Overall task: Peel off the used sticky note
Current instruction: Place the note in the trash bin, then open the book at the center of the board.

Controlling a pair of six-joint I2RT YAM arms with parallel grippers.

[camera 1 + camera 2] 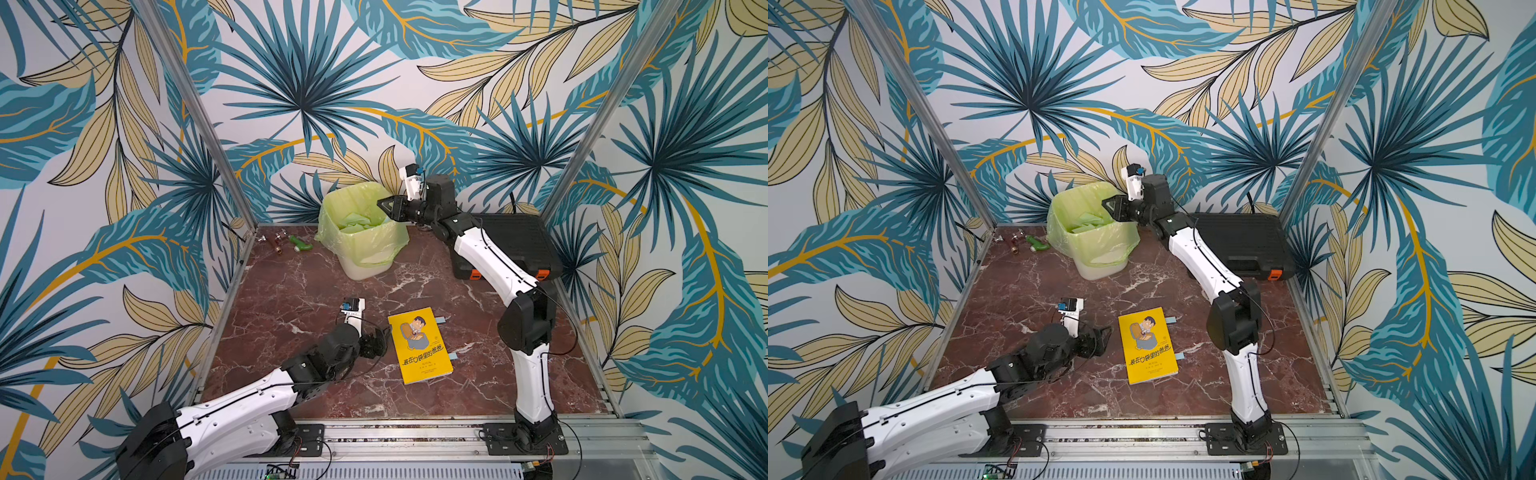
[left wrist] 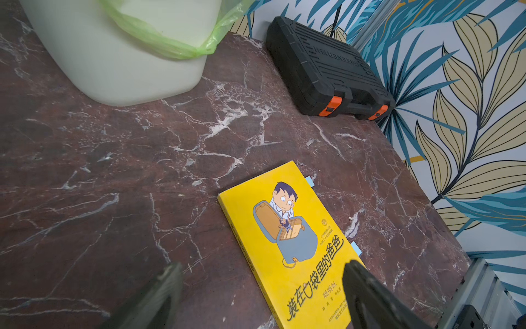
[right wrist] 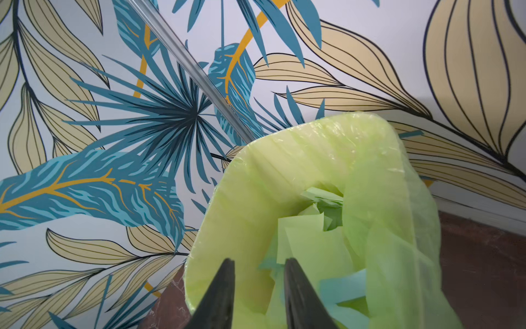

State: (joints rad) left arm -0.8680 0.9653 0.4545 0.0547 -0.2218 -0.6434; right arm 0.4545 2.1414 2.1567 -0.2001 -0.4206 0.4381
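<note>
On the counter (image 1: 291,291), the book's (image 1: 419,345) long axis runs front to back, blue sticky notes (image 1: 441,320) jutting rightward; left pincer (image 2: 263,267) gapes empty, right pincer (image 3: 259,260) parted over bin (image 3: 284,159).

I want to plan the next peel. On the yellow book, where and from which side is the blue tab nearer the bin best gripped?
Probably grip the free end of the blue tab that pokes past the long open edge of the yellow book, coming from that side, opposite the spine. The tab is thin and flat, with the rest hidden under the cover.
</note>
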